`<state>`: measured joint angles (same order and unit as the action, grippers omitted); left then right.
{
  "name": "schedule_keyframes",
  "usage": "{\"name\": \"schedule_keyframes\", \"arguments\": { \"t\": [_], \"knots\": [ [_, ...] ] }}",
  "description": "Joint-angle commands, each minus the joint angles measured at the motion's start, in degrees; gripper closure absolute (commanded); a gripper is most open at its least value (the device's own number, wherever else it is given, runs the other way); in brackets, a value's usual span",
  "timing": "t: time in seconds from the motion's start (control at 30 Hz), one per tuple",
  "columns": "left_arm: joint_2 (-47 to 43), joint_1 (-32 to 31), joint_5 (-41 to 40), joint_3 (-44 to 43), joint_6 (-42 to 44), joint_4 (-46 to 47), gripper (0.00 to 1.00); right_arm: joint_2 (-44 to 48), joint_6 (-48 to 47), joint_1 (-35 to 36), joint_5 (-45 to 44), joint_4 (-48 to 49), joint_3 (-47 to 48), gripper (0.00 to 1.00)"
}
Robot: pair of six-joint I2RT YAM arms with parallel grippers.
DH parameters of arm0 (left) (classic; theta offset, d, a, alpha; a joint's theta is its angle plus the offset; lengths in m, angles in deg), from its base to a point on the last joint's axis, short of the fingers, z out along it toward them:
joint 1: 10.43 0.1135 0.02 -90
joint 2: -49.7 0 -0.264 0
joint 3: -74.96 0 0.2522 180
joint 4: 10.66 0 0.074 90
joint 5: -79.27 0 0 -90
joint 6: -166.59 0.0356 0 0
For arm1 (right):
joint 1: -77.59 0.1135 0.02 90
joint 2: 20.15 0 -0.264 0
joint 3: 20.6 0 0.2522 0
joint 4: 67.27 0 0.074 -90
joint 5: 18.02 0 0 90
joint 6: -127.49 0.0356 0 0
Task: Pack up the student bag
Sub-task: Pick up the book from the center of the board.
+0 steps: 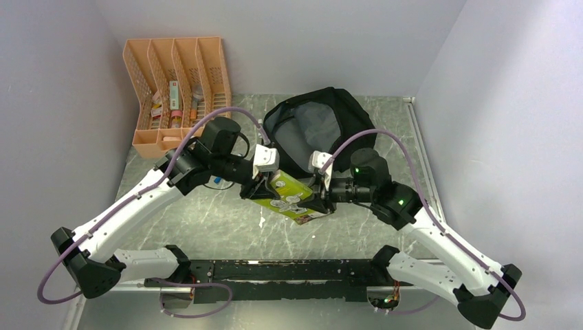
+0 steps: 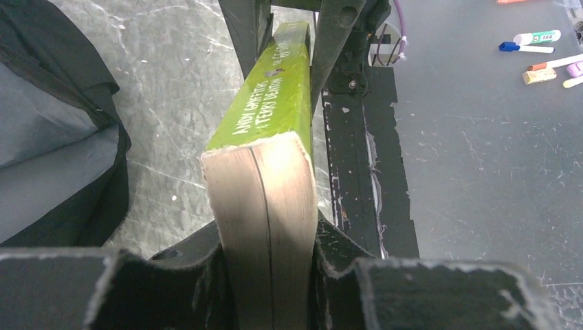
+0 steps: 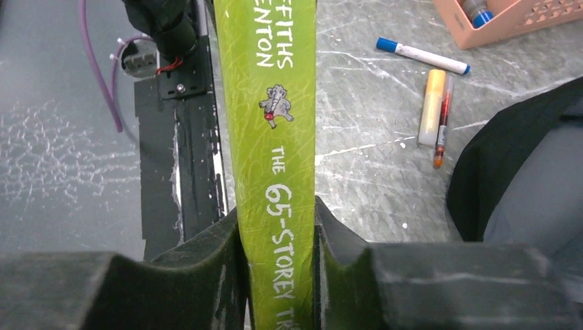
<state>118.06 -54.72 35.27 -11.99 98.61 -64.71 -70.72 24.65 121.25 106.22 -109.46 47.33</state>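
The left gripper is clamped on the page-edge end of the green book. The right gripper grasps the book at its spine. Just behind the book, the open student bag lies on the table.

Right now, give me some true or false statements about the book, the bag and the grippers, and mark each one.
1. The left gripper and right gripper both clamp the book. True.
2. The book lies inside the bag. False: it is held outside the bag, on the side nearer the arms.
3. The bag is zipped shut. False: its mouth is open.
4. The book's spine is green with white lettering. True.
5. The organiser stands at the back right. False: it is at the back left.
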Motion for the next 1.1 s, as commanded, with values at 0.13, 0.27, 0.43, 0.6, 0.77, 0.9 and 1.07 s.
{"name": "schedule_keyframes", "arguments": {
  "t": [0.13, 0.27, 0.43, 0.6, 0.77, 0.9, 1.07],
  "knots": [
    [-2.5, -0.5, -3.7, 2.2, -4.6, 5.0, 0.95, 7.4, 6.1, -0.1, -7.4, 12.9, -4.9, 0.45],
    [-3.6, -0.5, -8.7, 5.9, -7.1, 8.6, 0.95, 11.5, 5.3, -0.1, -10.0, 14.8, -6.9, 0.38],
    [-5.3, -0.5, -20.3, 10.4, -14.4, 13.0, 0.95, 15.6, 7.8, -0.1, -20.3, 19.8, -9.8, 0.38],
    [-6.1, 0.2, -38.3, 13.8, -26.8, 16.2, 0.95, 9.7, 16.4, -0.1, -40.5, 18.7, -8.8, 0.32],
    [-9.6, 2.1, -45.8, 18.9, -36.7, 20.3, 0.95, -0.2, 23.2, -0.2, -48.5, 15.1, -5.5, 0.31],
    [-11.7, 2.9, -51.3, 21.0, -42.1, 20.2, 0.95, -9.7, 23.9, -0.2, -49.7, 12.3, -0.5, 0.3],
    [-12.5, 3.4, -56.7, 22.3, -47.2, 17.6, 0.95, -21.5, 22.1, -0.2, -51.1, 5.3, 9.4, 0.26]
  ]
}}
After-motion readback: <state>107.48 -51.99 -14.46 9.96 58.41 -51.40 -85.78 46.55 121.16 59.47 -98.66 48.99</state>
